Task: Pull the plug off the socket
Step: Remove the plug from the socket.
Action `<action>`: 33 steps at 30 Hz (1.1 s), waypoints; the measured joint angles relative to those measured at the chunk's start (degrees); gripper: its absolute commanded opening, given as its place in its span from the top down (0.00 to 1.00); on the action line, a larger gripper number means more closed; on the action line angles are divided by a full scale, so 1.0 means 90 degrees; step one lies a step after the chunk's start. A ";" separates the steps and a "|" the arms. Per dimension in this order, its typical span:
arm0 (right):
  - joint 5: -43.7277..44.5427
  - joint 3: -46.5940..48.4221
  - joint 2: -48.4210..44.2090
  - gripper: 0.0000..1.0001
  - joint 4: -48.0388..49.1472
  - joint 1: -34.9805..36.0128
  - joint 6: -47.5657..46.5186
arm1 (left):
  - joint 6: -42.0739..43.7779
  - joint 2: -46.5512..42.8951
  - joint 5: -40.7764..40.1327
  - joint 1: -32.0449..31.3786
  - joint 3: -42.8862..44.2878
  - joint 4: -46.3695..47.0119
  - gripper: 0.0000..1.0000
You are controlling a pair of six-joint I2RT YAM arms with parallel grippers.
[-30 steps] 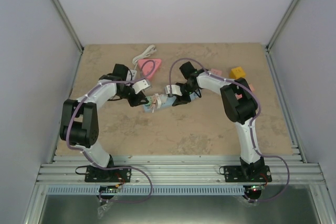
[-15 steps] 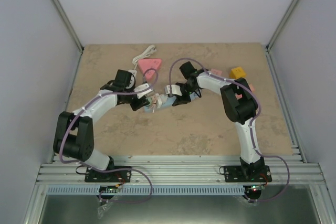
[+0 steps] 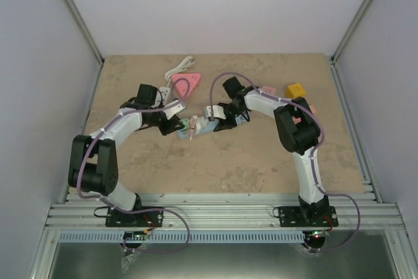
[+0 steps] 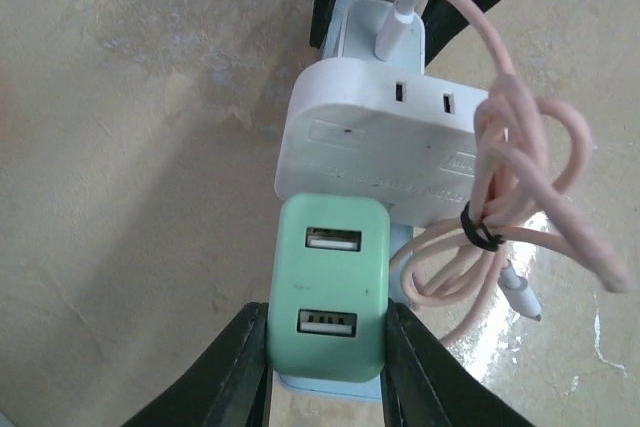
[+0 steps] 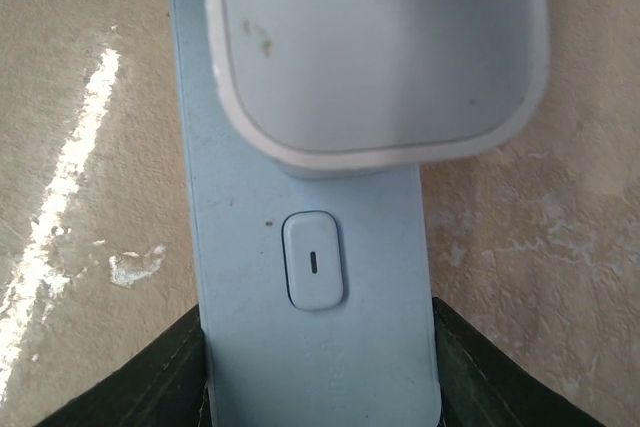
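So far only the gripping part of the job looks finished. The left tool [image 4: 325,322] is clamped on the green plug [image 4: 328,287], one dark finger pressed against each long side of it. The two USB ports on the plug face the wrist camera.

The plug sits at one end of the pale blue socket strip [image 5: 250,247], which lies flat on the surface [image 4: 130,147] about midway between the two arms. It touches the white adapter [image 4: 380,137] that takes up the next outlet. A sliver of the blue strip shows just under the plug's near edge and no gap can be seen between them, so the plug is most likely seated, not yet drawn out.

The right tool [image 5: 318,347] is closed across the width of the strip at the opposite end, just behind the rocker switch [image 5: 314,260], and it pins the strip in place. In the overhead view the two tools face each other along the strip.

A pink cable [image 4: 520,177], coiled and tied with a dark band, lies beside the white adapter. It seems to run from a connector on the far side of the adapter, clear of the green plug.

What remains is the pull itself. The left arm has to lift the plug straight off the strip while the right one holds the strip down. Whether the prongs have begun to slide out cannot be told from these views.
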 measured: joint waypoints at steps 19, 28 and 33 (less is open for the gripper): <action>0.0080 -0.0005 0.0000 0.99 0.0049 -0.0036 0.0104 | -0.0044 -0.0029 -0.1052 -0.0585 0.0338 -0.0160 1.00; 0.0070 -0.0005 0.0000 1.00 0.0095 -0.0034 0.0049 | -0.0202 -0.0486 -0.1212 -0.0653 -0.0233 0.0459 1.00; 0.0068 -0.0012 0.0000 0.99 0.0117 -0.0032 0.0032 | -0.0318 -0.0483 -0.0884 -0.0430 -0.0316 0.0561 1.00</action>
